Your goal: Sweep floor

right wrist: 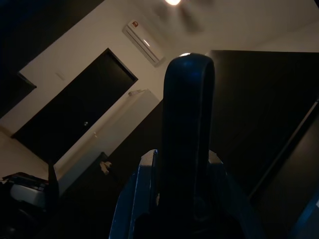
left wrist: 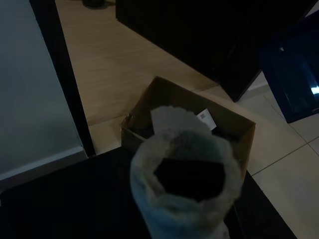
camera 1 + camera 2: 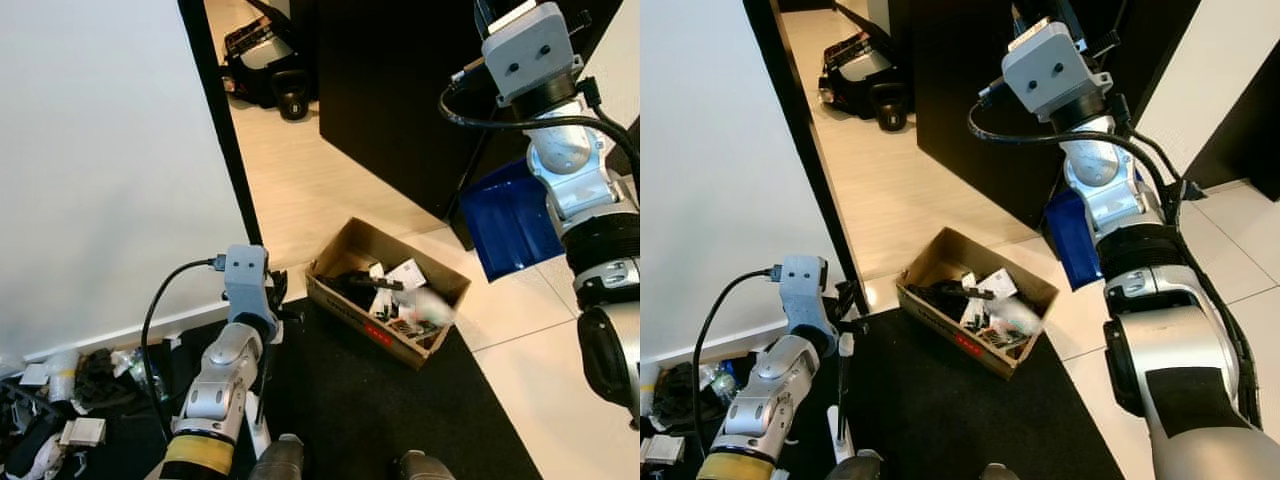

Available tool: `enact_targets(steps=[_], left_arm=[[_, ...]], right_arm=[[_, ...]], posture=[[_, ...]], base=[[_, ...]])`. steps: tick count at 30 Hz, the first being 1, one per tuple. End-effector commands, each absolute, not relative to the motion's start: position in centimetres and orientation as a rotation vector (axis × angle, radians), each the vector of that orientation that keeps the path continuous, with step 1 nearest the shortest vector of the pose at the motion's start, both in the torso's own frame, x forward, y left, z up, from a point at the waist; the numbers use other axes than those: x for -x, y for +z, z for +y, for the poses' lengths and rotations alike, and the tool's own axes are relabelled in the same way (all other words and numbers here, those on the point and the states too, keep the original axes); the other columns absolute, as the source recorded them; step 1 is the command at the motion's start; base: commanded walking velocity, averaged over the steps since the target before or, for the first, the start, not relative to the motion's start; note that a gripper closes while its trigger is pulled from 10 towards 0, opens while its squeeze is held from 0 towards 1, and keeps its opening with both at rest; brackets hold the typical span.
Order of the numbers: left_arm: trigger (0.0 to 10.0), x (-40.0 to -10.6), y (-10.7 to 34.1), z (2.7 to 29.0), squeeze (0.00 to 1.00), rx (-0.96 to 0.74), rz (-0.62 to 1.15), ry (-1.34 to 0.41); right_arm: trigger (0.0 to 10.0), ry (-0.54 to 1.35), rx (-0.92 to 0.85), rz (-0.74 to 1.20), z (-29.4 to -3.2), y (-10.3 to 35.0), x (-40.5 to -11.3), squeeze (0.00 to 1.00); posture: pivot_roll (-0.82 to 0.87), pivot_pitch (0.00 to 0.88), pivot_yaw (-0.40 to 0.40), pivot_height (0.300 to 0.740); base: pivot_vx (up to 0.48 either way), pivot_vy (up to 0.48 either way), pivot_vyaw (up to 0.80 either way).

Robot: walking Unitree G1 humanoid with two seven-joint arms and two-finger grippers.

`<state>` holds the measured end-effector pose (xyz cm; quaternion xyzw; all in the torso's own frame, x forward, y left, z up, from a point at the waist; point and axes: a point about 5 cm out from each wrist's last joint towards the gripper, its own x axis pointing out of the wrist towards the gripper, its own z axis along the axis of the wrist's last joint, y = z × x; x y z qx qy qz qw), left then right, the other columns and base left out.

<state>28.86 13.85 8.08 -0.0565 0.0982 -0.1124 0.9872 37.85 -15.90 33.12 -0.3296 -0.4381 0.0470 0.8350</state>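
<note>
My right arm is raised high at the right, and its gripper (image 3: 1045, 15) sits above the wrist camera, shut on the dark handle (image 1: 188, 129) of a blue dustpan (image 3: 513, 228). The pan hangs tilted above the pale tiles, to the right of an open cardboard box (image 3: 345, 308) full of scraps and packaging. My left gripper (image 3: 275, 295) is low at the left, over the black mat (image 3: 350, 400), shut on a brush with a white stick (image 3: 841, 400). Its pale fuzzy end (image 2: 187, 189) points toward the box (image 2: 144, 107).
Litter (image 3: 60, 400) lies along the foot of the white wall (image 3: 100, 150) at the lower left. A black cabinet (image 3: 400, 90) stands behind the box. A kettlebell (image 3: 292, 100) and a dark bag rest far down the wooden passage. My feet (image 3: 280, 460) stand on the mat.
</note>
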Motion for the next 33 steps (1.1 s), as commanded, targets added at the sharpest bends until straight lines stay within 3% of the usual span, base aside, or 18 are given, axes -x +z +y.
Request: enact_targets(steps=[1, 5, 7, 16, 23, 24, 26, 28, 33], left_arm=[[10.0, -28.7, 8.3, 13.6, 0.0, 0.105, 0.181, -0.227], [10.0, -28.7, 8.3, 13.6, 0.0, 0.105, 0.182, -0.227], [10.0, -28.4, 8.1, 13.6, 0.0, 0.104, 0.189, -0.227], [10.0, -28.0, 7.9, 14.3, 0.0, 0.079, 0.206, -0.228], [10.0, -27.4, 7.7, 16.9, 0.0, 0.038, 0.216, -0.203], [10.0, -27.3, 8.3, 18.3, 0.0, 0.009, 0.197, -0.211], [10.0, -27.3, 8.8, 18.8, 0.0, 0.005, 0.184, -0.223], [10.0, -27.3, 9.8, 18.8, 0.0, -0.001, 0.165, -0.317], [10.0, -27.0, 10.7, 17.5, 0.0, -0.016, 0.158, -0.464]], right_arm=[[10.0, 0.073, 0.664, -0.954, -16.5, 33.9, -37.7, 0.0], [10.0, 0.037, 0.599, -0.92, -17.5, 33.8, -37.9, 0.0], [10.0, 0.016, 0.352, -0.829, -19.1, 32.9, -38.2, 0.0], [10.0, 0.045, 0.139, -0.781, -19.0, 30.5, -36.8, 0.0], [10.0, 0.084, 0.11, -0.761, -17.4, 28.7, -35.5, 0.0], [10.0, 0.11, 0.046, -0.694, -16.2, 26.4, -35.0, 0.0], [10.0, 0.119, 0.019, -0.661, -15.7, 25.2, -34.8, 0.0], [10.0, 0.122, -0.046, -0.565, -14.5, 22.3, -34.4, 0.0], [10.0, 0.12, -0.087, -0.484, -13.5, 20.2, -33.9, 0.0]], posture=[[0.13, 0.048, -0.022, 0.74], [0.13, 0.051, -0.02, 0.74], [0.13, 0.058, -0.015, 0.74], [0.11, 0.075, 0.014, 0.74], [0.1, 0.091, 0.033, 0.74], [0.11, 0.1, 0.033, 0.74], [0.11, 0.1, 0.033, 0.74], [0.13, 0.106, 0.023, 0.74], [0.13, 0.107, 0.019, 0.74]], base=[[0.0, 0.0, 0.0], [0.0, 0.0, 0.0], [0.0, 0.0, 0.0], [0.0, 0.0, 0.0], [0.0, 0.0, 0.0], [0.0, 0.0, 0.0], [0.0, 0.0, 0.0], [0.0, 0.0, 0.0], [0.0, 0.0, 0.0]])
